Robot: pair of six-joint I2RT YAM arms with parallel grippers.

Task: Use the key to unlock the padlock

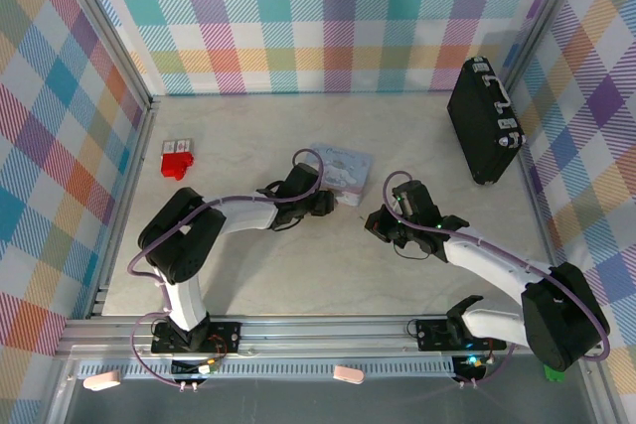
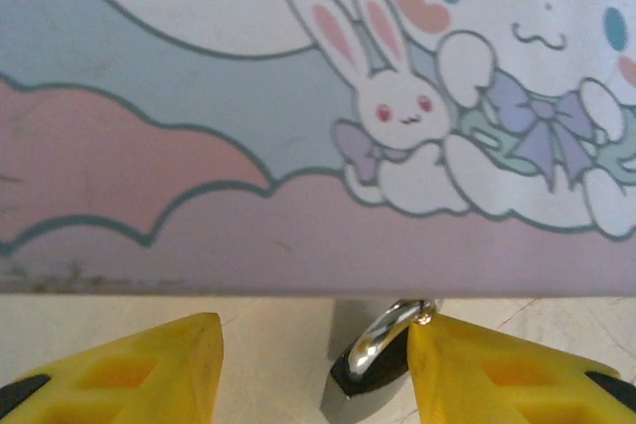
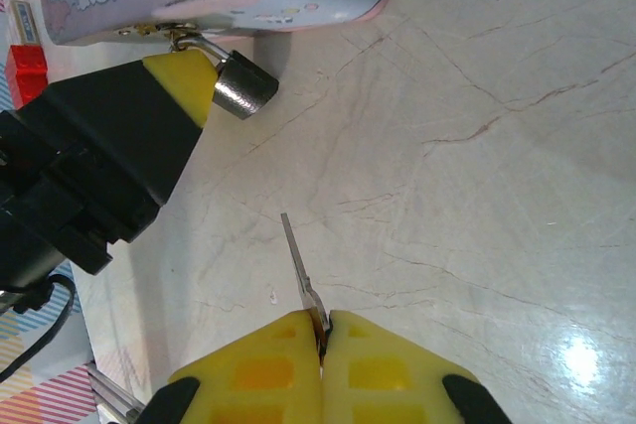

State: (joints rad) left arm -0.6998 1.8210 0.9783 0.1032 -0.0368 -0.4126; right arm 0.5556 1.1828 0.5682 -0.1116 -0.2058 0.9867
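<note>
Pale marble-look tabletop (image 1: 298, 275), walled in by pastel plaid. Near its middle lies a tin (image 2: 199, 146) printed with cartoon rabbits. The padlock (image 3: 243, 86) hangs from the clasp on the tin's near edge, its silvery shackle looped through and its small body seeming to rest on the tabletop.

The left end effector (image 2: 313, 350) is open, with its yellow fingers spread to either side of the padlock. One finger touches the lock and the other stands apart, so nothing is gripped. The right end effector (image 3: 323, 335) is closed on the key (image 3: 296, 265). The thin blade sticks out past the fingertips and points roughly toward the padlock, with bare tabletop between them.

The step in hand looks like the approach: the key is held but the lock is not yet reached. The next move likely calls for the left fingers to close on the lock body and steady it. The right arm would then line the blade up with the keyhole. I cannot tell which face carries the keyhole; the lock lies tilted and may need turning. The left finger pressed against the lock could crowd the way in, and the tin's wall hems it from behind.

A black briefcase (image 1: 484, 121) stands at the far right and a red block (image 1: 177, 163) lies at the far left, both well apart from the work
</note>
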